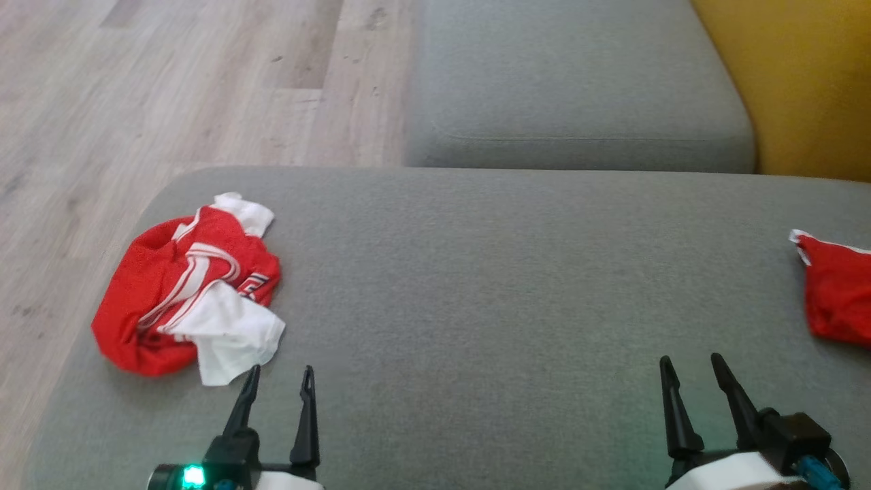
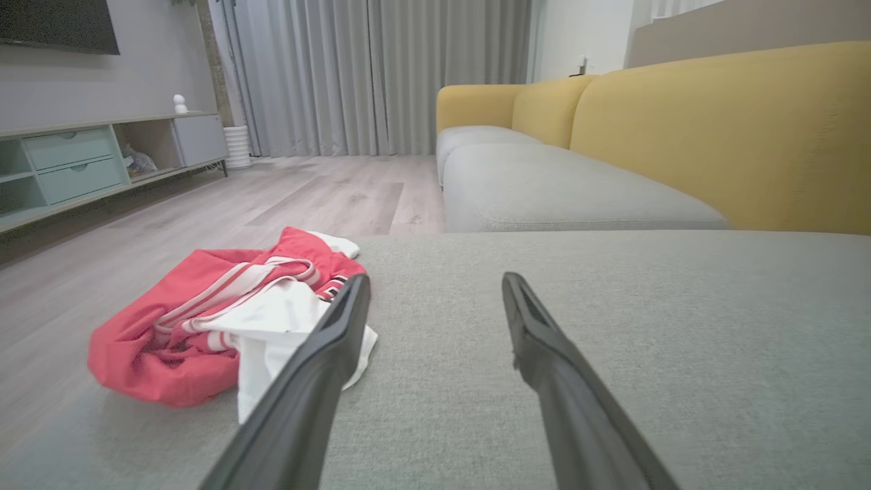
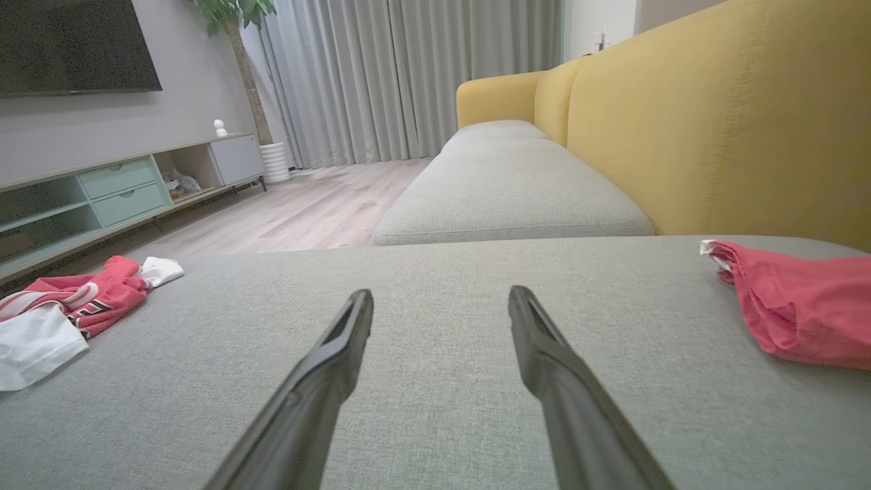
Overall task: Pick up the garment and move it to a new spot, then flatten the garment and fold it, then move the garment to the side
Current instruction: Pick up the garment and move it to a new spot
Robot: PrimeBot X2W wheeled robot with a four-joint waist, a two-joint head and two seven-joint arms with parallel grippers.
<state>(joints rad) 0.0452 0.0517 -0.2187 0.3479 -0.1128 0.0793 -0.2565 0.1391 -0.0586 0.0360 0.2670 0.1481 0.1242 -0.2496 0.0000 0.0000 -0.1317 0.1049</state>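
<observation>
1. Left jaws: you are holding them wide open, gripping nothing.
2. Right jaws: also standing wide open, empty.
3. Garment: lying crumpled on the grey sofa seat, just ahead-left of the left jaws, ungripped.
4. Red cloth: lying ahead-right of the right jaws, apart.
5. Progress, judging: nothing is showing done; pickup, flattening, folding and setting aside are awaiting you.
</observation>
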